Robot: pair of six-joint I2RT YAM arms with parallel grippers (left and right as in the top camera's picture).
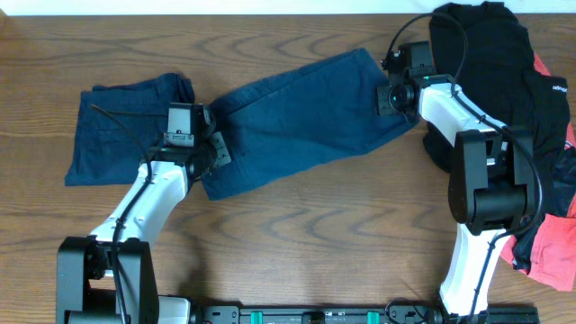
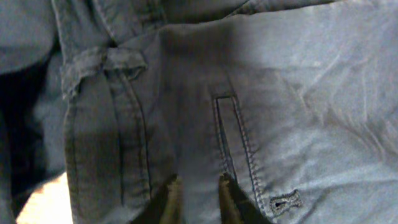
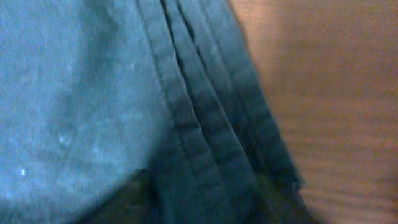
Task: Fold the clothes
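Garment: the blue garment (image 1: 297, 112) lies spread on the desk (image 1: 297, 243). It runs from its waist end by my left end effector, slanting up to a narrow end at the right.
Cloth: soft and limp by my judgement, but heavier than shirt fabric. It has a woven, denim-like face and thick stitched seams.
Details: my left wrist view shows a belt loop (image 2: 102, 62), a stitched placket and a buttonhole (image 2: 283, 202). I read this left end as the waist.
Hem: my right wrist view shows rows of stacked hem edges (image 3: 199, 124) ending just beside bare desk.
Handling: it should drape and sag between two holds and drag on the wood rather than slide freely. Nothing about it is fragile.
Where to hold: the thick seamed parts, waistband and hem, give my fingers something firm. A single thin layer would slip or peel away from the one below.
Left end effector: my left end effector (image 1: 214, 148) sits on the garment's left end. Its fingers are narrow, with a strip of cloth between them, so it looks clamped on the waist area.
Right end effector: my right end effector (image 1: 389, 90) is at the garment's right end, over the hem. The fingers do not show clearly, so I cannot tell their state.
Risk: lifting only the top layer would leave the fold crooked.
Other clothes: a black garment (image 1: 486, 54) and a coral garment (image 1: 549, 243) are heaped at the right edge, apart from the blue one.
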